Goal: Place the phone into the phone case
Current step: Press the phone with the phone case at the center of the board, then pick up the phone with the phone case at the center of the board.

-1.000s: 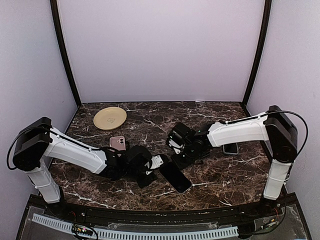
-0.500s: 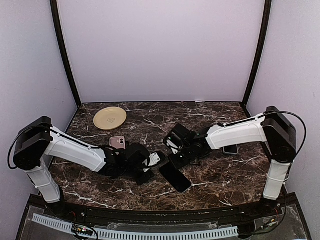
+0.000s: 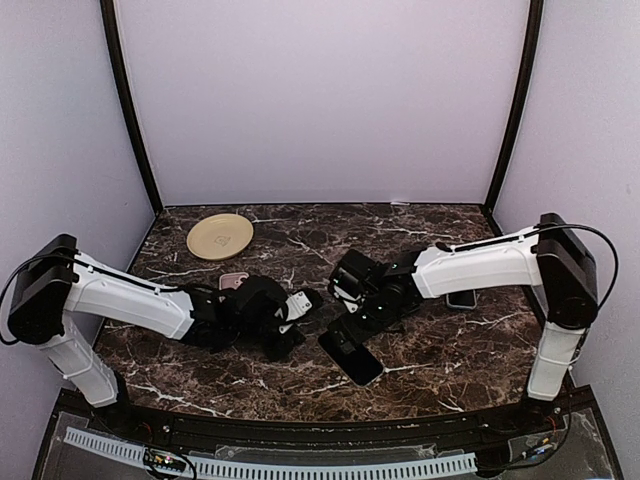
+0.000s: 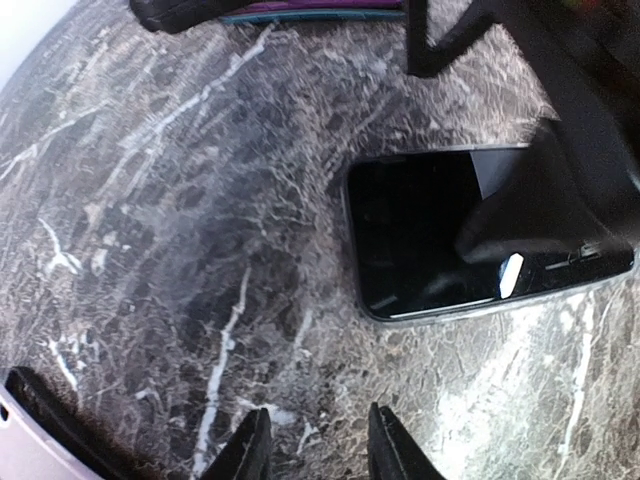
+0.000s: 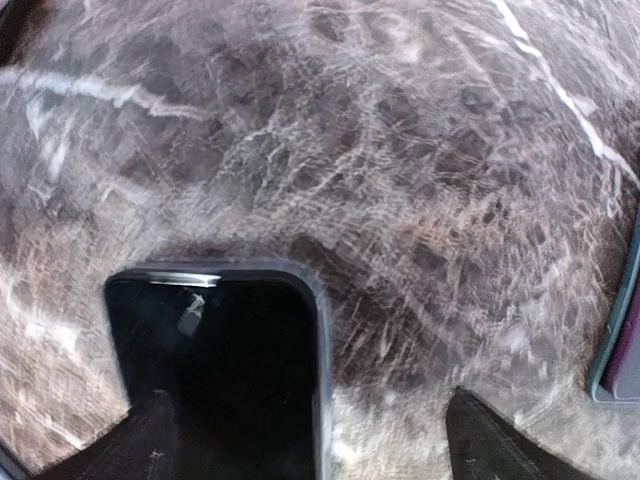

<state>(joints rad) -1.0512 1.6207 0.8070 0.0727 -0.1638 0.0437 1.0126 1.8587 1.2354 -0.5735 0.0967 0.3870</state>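
Note:
A black phone [image 3: 352,356] lies screen up on the marble table, near the front and middle. A thin grey rim, which looks like the phone case [image 5: 322,330], runs round its edge. My right gripper [image 3: 350,322] hovers over the phone's far end, open wide; in the right wrist view [image 5: 320,440] one finger [image 5: 150,435] is over the dark screen and the other over bare marble. My left gripper [image 3: 298,318] is just left of the phone and apart from it. In the left wrist view its fingertips [image 4: 318,450] stand apart with only marble between them, and the phone [image 4: 440,230] lies ahead to the right.
A pink phone [image 3: 230,283] lies behind the left arm, half hidden. A tan plate [image 3: 220,236] sits at the back left. A dark device [image 3: 461,298] lies under the right forearm. A teal-edged purple thing [image 5: 622,340] shows at the right wrist view's edge.
The right gripper's jaws have sprung wide open over the phone's end. The left gripper has drawn back to the left, off the phone's corner. The phone has stayed put.

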